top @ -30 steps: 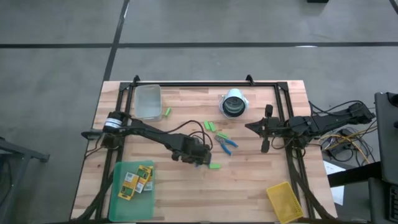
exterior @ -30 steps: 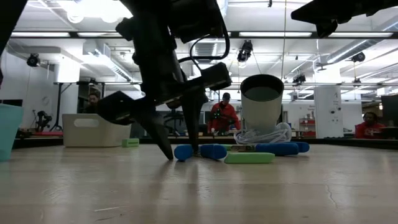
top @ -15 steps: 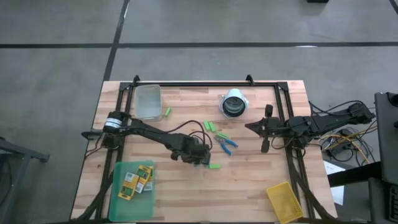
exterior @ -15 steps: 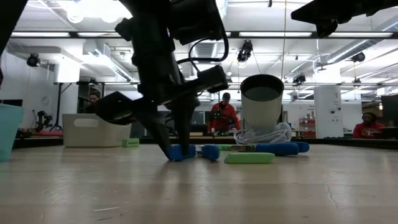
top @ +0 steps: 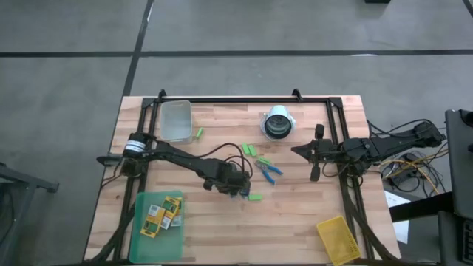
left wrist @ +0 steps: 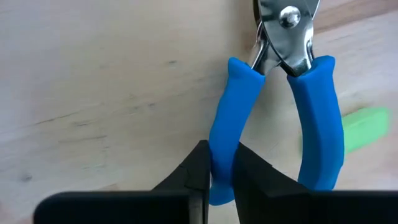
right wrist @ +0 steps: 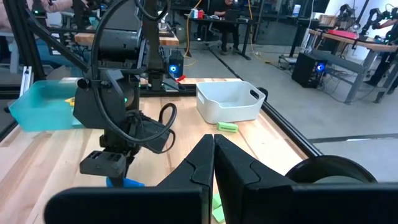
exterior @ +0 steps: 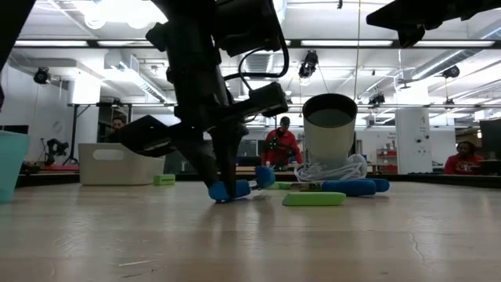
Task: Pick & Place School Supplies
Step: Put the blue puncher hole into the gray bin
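Note:
A pair of blue-handled metal pliers point(left wrist: 273, 93) lies on the wooden table near its middle, and my left gripper point(top: 238, 189) is shut on it. A second pair of pliers point(top: 270, 171) lies just to the right. Small light-green blocks point(top: 256, 197) point(top: 250, 149) are scattered around them, and another point(top: 199, 133) lies beside the white bin. Crayon boxes point(top: 162, 212) sit in the green tray point(top: 148, 240) at the near left. My right gripper point(top: 316, 152) hovers shut over the table's right part, holding nothing. My left gripper pinches one blue handle point(left wrist: 222, 158) of the pliers between its two fingers, near the handle's free end. The fingers point(exterior: 221, 168) come from above, slanting down. The held handle's end point(exterior: 229, 190) is at the table top, and the other handle point(exterior: 264, 176) is tipped up off it.
A white bin point(top: 176, 120) stands at the far left, a round cup with a cord point(top: 278, 123) at the far middle, and a yellow bin point(top: 338, 239) at the near right corner. A dark frame runs along the table's far and side edges. People sit in the room beyond.
My left gripper has shut on one handle of the pliers without moving from its place. The pliers lay flat before. They have tipped now, with the free handle raised off the table.

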`<state>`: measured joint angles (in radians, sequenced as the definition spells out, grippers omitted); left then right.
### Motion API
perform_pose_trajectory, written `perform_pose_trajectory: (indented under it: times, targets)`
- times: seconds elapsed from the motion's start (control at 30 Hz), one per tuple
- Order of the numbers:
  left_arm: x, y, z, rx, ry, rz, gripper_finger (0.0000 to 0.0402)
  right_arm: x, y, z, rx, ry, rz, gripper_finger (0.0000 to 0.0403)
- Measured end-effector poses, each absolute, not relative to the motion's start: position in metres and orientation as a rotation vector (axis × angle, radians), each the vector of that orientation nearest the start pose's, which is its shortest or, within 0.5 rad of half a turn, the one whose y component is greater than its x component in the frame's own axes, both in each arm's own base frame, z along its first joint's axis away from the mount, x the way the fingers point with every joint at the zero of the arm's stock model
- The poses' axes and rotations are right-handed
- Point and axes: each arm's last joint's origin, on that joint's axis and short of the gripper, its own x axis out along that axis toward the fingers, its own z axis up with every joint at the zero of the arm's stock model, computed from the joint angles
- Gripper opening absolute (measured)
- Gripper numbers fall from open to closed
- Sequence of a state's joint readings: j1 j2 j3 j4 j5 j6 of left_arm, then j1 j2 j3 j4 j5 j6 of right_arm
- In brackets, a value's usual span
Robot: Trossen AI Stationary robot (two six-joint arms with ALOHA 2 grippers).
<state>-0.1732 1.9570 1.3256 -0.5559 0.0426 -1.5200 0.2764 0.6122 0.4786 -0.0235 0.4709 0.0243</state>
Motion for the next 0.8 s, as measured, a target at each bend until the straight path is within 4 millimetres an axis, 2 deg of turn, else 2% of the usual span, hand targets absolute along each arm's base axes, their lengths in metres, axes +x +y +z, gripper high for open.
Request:
perform_pose_trajectory:
  times: [0.33,0.57,0.8]
  targets:
    - [0.376,-0.061,0.191,-1.254,0.994,0.736,0.0042,0.145,0.028,0.267,-0.034,0.146,-0.196,0.0008]
    - [0.363,-0.043,0.227,-1.266,0.888,0.853,0.0042,0.145,0.028,0.267,-0.033,0.146,-0.196,0.0008]
    - [0.336,-0.022,0.27,-1.237,0.695,0.965,0.0049,0.145,0.027,0.267,-0.034,0.146,-0.196,0.0008]
